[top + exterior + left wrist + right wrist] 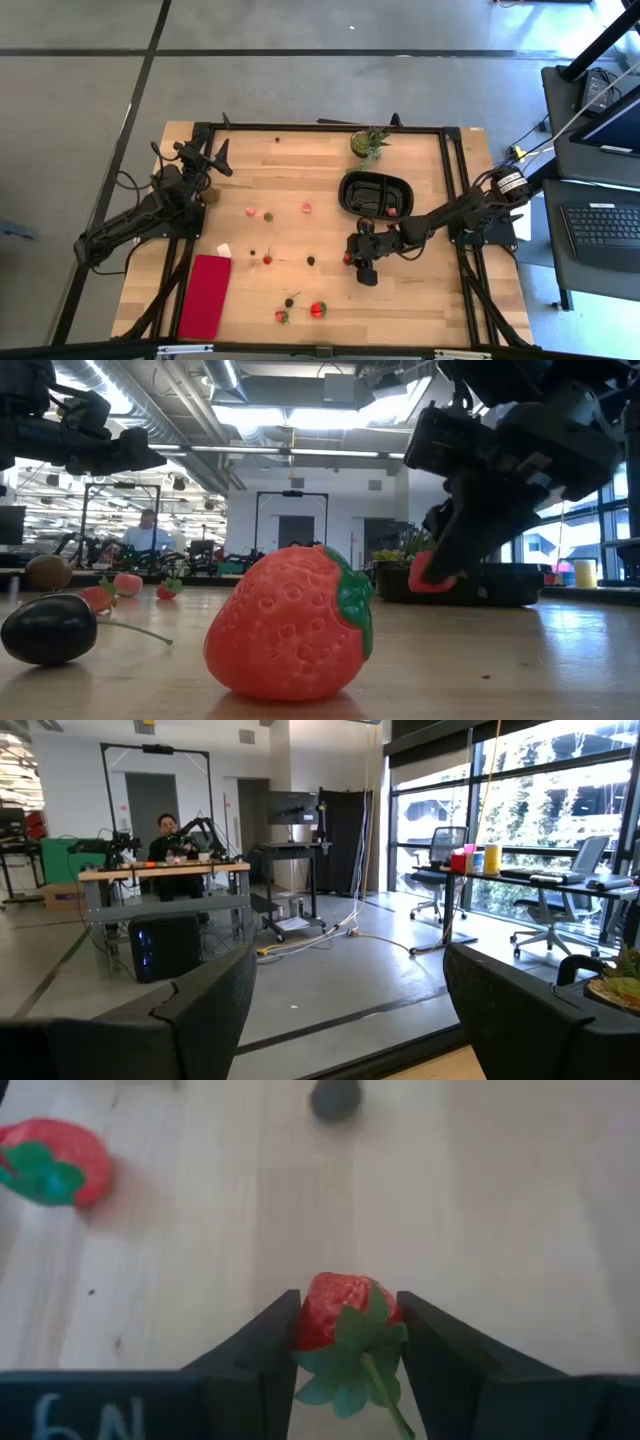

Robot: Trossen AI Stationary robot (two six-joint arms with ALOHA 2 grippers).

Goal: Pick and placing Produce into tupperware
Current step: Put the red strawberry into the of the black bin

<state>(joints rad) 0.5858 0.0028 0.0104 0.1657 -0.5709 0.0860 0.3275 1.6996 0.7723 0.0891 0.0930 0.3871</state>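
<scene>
Clamped on a red strawberry (345,1312), the right gripper (347,1342) hung low over the middle of the wooden table (420,300), its two dark fingers (268,1338) pressed against the fruit's sides with the green top and stem pointing back toward the wrist. From above, this gripper (350,257) sat just near of the black tupperware (376,194), which stood toward the table's far right, beside a green potted plant (370,142). One or two red pieces already lay inside the container. In the low view the held berry (432,573) showed beneath the dark gripper, in front of the tupperware's rim (515,582).

The left gripper (214,160) waited at the far left corner of the table, raised, its fingers (195,1010) spread wide with nothing between them.

Other produce lay scattered on the wood: a large strawberry (318,309) near the near edge, a small red piece (282,316) and a dark berry (290,301) to its left, another dark berry (311,260) and a red piece (268,259) mid-table, and pink and red pieces (251,212) farther back. A flat red cloth (205,295) lay at the near left. A person (165,835) sat at a desk in the room beyond.
</scene>
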